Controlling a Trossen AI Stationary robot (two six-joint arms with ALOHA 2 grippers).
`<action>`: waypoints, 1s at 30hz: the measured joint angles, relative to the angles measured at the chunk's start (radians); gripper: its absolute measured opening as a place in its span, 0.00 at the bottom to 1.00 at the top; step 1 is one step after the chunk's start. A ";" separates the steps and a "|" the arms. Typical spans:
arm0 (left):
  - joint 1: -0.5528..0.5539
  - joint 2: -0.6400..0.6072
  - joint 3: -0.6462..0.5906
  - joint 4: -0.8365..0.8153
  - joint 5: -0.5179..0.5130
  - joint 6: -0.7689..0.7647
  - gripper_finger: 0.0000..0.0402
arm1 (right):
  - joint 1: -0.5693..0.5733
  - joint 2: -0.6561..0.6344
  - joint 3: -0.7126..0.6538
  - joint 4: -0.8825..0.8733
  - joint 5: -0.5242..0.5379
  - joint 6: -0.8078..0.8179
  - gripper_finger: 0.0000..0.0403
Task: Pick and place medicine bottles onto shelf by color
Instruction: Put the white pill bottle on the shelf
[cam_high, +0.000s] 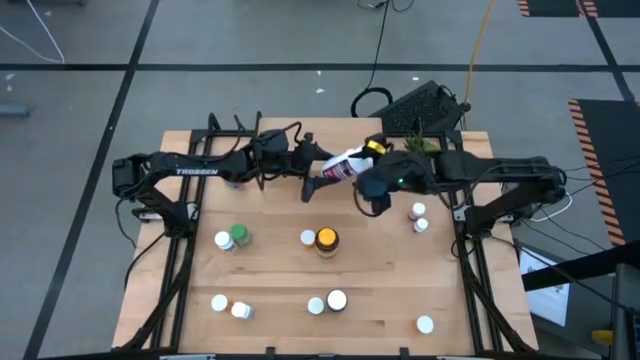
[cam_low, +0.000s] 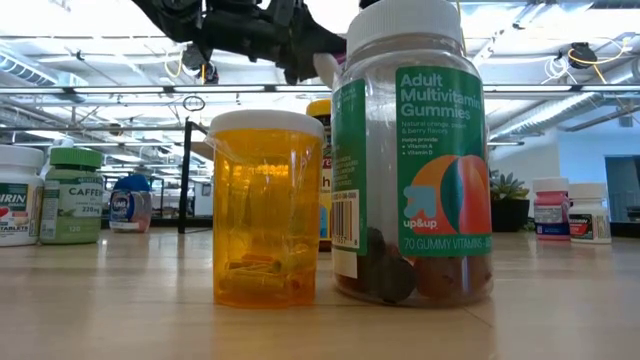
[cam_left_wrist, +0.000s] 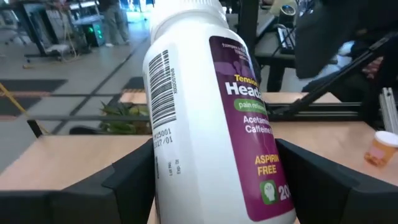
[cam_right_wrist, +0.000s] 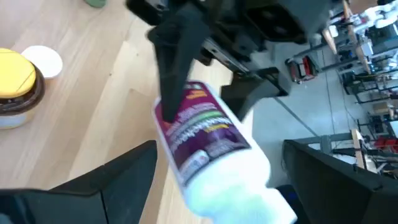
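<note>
A white medicine bottle (cam_high: 345, 165) with a purple label hangs in the air over the table's far middle. My left gripper (cam_high: 318, 180) reaches in from the left and is shut on it. My right gripper (cam_high: 368, 182) comes from the right. It is open, with one finger on each side of the bottle's cap end (cam_right_wrist: 236, 186) and a gap on both sides. Several other bottles stand on the table, among them a yellow-capped amber one (cam_high: 326, 240) and a green one (cam_high: 238, 235). The shelf does not show plainly in any view. My left gripper (cam_left_wrist: 214, 146) pinches the white bottle's lower body (cam_left_wrist: 163, 177), near its base, between its two fingers. The fingers come level from the table's left. The bottle is lifted clear and juts out beyond the fingers, tilted, with its cap end toward my right gripper.
An orange bottle (cam_low: 265, 210) and a tall gummies bottle (cam_low: 415, 160) stand near the front edge, with white-capped bottles (cam_high: 230, 306) to their left and one (cam_high: 425, 323) at the front right. Two small bottles (cam_high: 419, 217) stand below my right arm. A potted plant (cam_high: 420, 145) is at the far right.
</note>
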 joint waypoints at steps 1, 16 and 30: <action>-0.002 0.000 0.000 -0.002 -0.005 0.002 0.74 | -0.003 -0.014 -0.002 -0.005 -0.001 0.004 0.84; -0.090 0.000 0.000 0.159 -0.218 0.219 0.74 | -0.114 -0.414 -0.413 0.477 -0.106 0.647 0.84; -0.130 -0.001 0.000 0.212 -0.310 0.270 0.74 | -0.139 -0.484 -1.036 1.633 -0.296 0.737 0.84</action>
